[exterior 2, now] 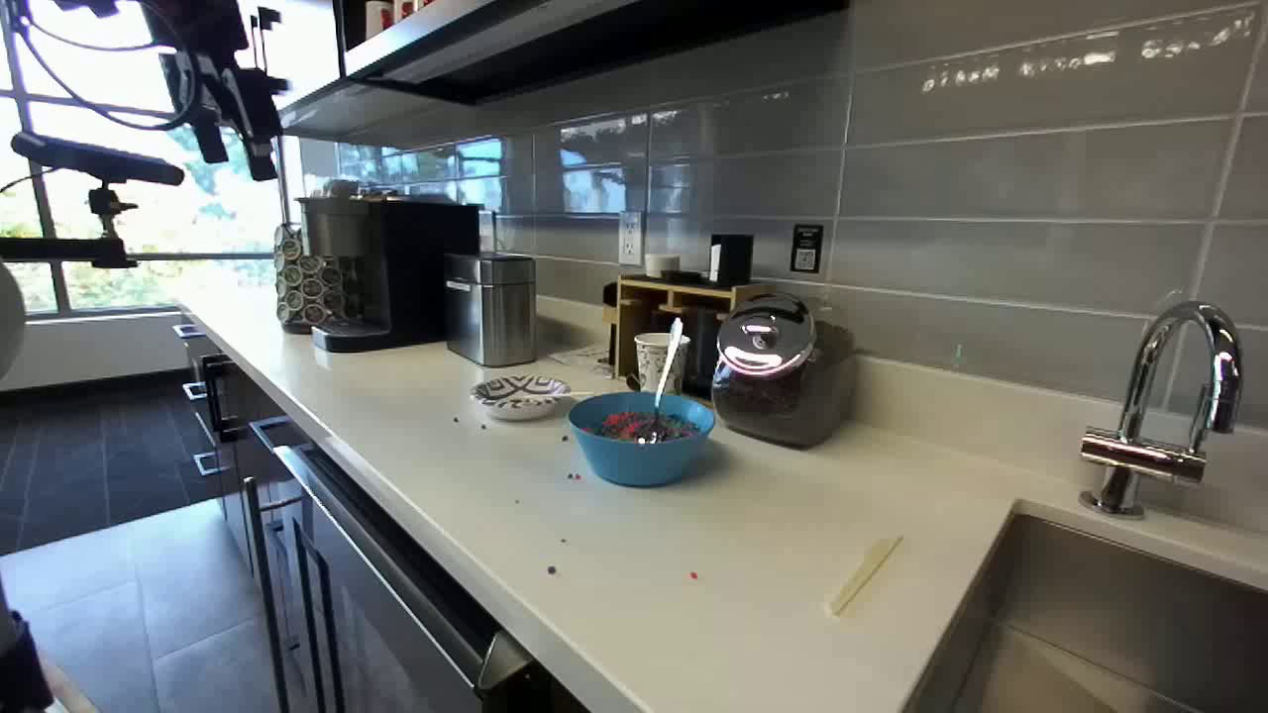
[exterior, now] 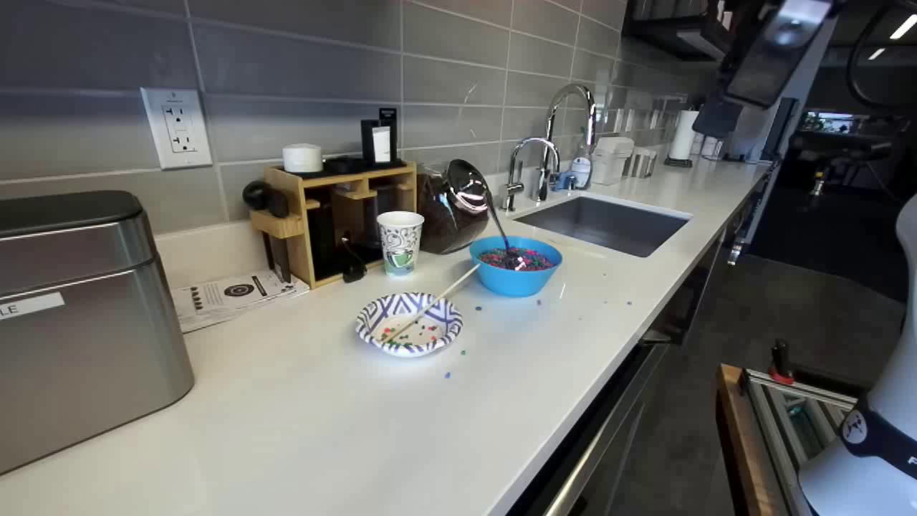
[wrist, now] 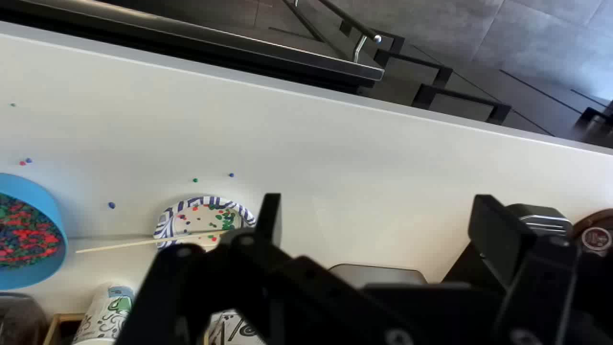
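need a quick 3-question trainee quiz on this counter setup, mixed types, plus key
1. One end of the stick lies in: A the sink; B the patterned bowl; C the cup.
2. True or false: the blue bowl holds more coloured bits than the patterned bowl.
3. Is the pincer open or shut, and does it hold anything?

Key: 1. B; 2. True; 3. Open, holding nothing.

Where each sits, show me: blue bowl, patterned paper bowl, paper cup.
Blue bowl [exterior: 514, 281], in an exterior view: outer wall.
Patterned paper bowl [exterior: 391, 307], in an exterior view: inner wall.
Paper cup [wrist: 106, 311], in the wrist view: printed side.
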`<action>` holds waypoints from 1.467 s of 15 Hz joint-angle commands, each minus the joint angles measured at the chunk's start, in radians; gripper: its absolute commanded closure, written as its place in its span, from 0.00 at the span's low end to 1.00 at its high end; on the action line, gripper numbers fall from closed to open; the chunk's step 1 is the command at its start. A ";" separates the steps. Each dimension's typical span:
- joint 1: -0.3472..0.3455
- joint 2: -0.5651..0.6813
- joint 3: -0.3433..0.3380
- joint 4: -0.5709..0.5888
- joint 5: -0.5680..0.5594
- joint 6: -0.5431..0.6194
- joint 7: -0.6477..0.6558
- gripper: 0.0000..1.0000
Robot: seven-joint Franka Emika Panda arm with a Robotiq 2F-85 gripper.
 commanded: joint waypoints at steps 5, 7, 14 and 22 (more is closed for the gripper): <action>-0.011 -0.001 0.006 0.004 0.007 -0.006 -0.007 0.00; -0.010 0.019 -0.029 0.020 0.020 -0.025 -0.027 0.00; -0.012 0.189 -0.423 0.219 -0.005 -0.237 -0.494 0.00; -0.079 0.354 -0.615 0.382 0.025 -0.420 -0.918 0.00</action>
